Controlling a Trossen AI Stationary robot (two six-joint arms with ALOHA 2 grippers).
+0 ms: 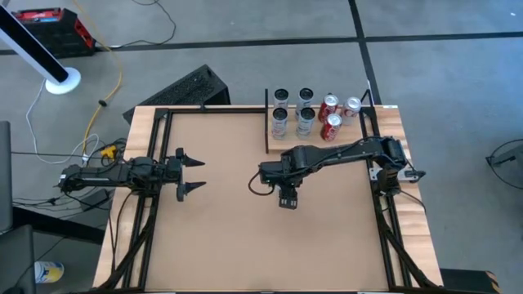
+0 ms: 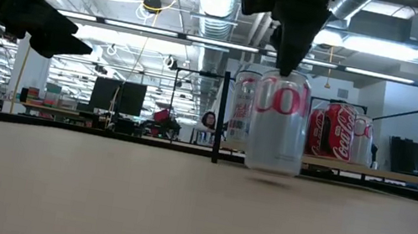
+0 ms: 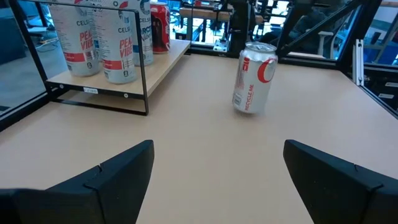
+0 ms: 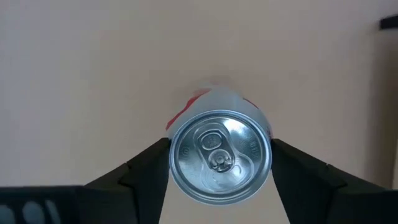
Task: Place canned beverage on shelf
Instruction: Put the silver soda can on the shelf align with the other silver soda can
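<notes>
**Right arm holds a silver can over the middle of the tabletop**

A silver can (image 3: 254, 77) hangs just above the open tabletop (image 1: 221, 237), held in the right gripper, well apart from the shelf (image 3: 163, 61) at the far edge. In the low view it appears tilted slightly, with a thin shadow under its base, so it is just off the surface. The right gripper (image 4: 221, 163) holds it from straight above. Its wrist view looks onto the lid, with one dark finger at each side of the rim. The jaws are closed on the can's wall. A top-down hold like this suits the job: it keeps the can upright and leaves its base free to be set down flat.

The shelf already carries tall white cans (image 3: 118, 38) near its black rail (image 3: 93, 102) and red cans (image 1: 331, 114) farther along. The silver can would therefore need a free spot, probably on the bare wood beside them. It will have to travel high enough to clear the rail and the standing cans.

The left gripper (image 1: 189, 171) waits at the left side of the tabletop, jaws wide and empty, pointing toward the can but well clear of the right arm's path.
</notes>
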